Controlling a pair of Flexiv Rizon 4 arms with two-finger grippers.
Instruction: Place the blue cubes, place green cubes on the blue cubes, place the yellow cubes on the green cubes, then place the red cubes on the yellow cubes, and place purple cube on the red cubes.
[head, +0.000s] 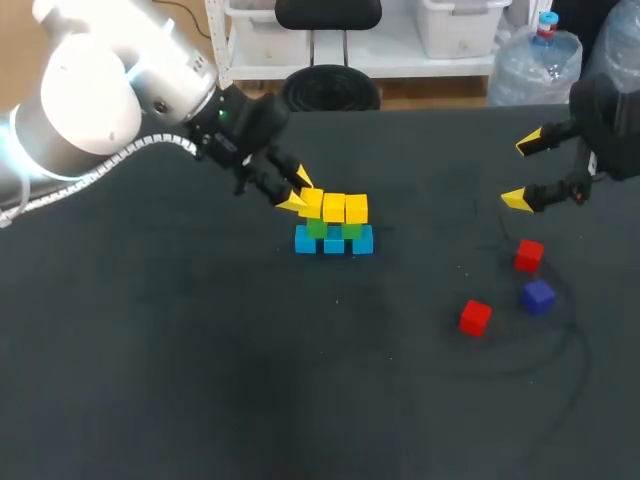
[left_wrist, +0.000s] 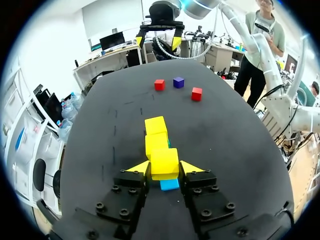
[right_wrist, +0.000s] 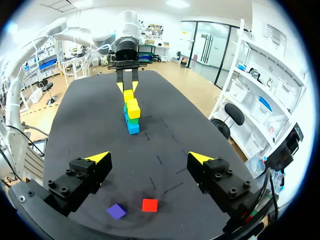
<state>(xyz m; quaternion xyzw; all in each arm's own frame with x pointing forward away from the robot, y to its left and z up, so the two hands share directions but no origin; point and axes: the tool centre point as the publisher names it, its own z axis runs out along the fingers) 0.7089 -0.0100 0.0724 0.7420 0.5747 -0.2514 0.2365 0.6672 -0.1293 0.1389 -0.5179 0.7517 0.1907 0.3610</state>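
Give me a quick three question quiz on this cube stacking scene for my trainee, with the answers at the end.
1. How many red cubes lie loose on the table? A one, B two, C three.
2. True or false: the purple cube already sits on the stack.
3. Fill in: the left claw is closed on a ___ cube at the end of the stack's top row.
Key: 1 B; 2 false, it lies apart near the red cubes; 3 yellow, the yellow cube.
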